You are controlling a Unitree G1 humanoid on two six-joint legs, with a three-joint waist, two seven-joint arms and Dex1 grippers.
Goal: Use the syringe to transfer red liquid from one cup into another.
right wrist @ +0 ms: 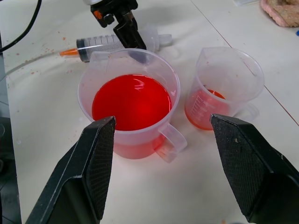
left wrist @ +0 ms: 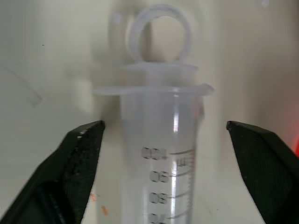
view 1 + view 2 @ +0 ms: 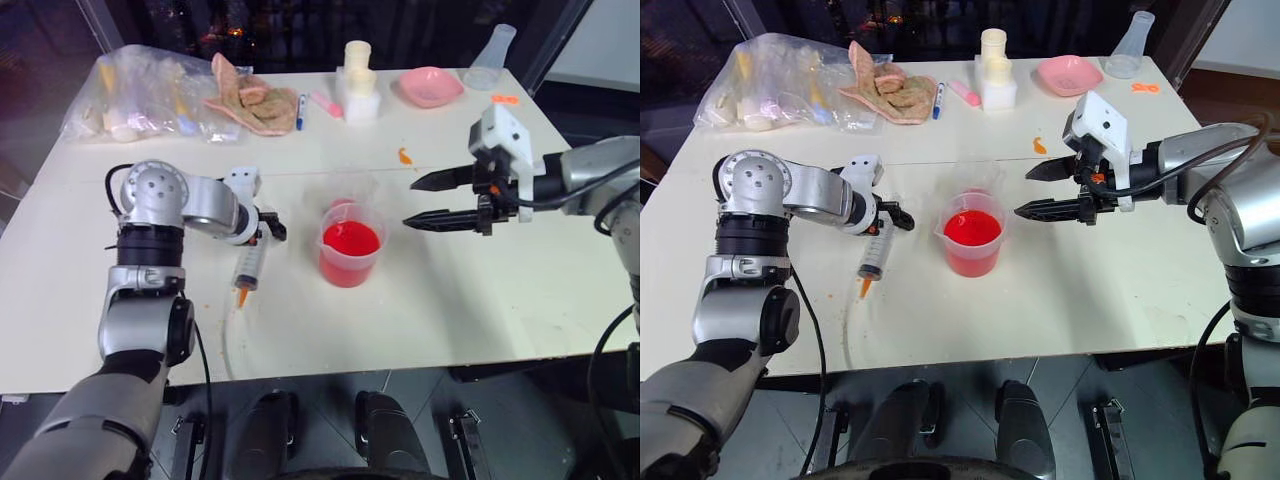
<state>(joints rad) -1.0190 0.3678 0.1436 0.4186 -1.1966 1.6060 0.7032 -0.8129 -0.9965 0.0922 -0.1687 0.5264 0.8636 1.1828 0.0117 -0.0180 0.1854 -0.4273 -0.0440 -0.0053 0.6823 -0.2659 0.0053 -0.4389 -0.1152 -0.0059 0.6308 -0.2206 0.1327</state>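
syringe (image 3: 249, 265): clear barrel, orange tip, dark printed scale
beaker (image 3: 351, 243): clear wall, bright red-orange liquid (image 1: 131, 101) inside
second cup (image 1: 224, 88): colourless, a little red at the bottom
gripper fingers (image 1: 93, 163): black
table (image 3: 480, 300): cream-white, small orange spots
dish (image 3: 431, 86): pink
cloth (image 3: 252, 98): beige-pink
pen (image 3: 301, 111): blue

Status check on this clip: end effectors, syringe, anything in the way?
Left end effector open, straddling the large clear plastic syringe lying on the white table. Right end effector open, empty, beside the red-filled clear beaker. Nothing blocking.
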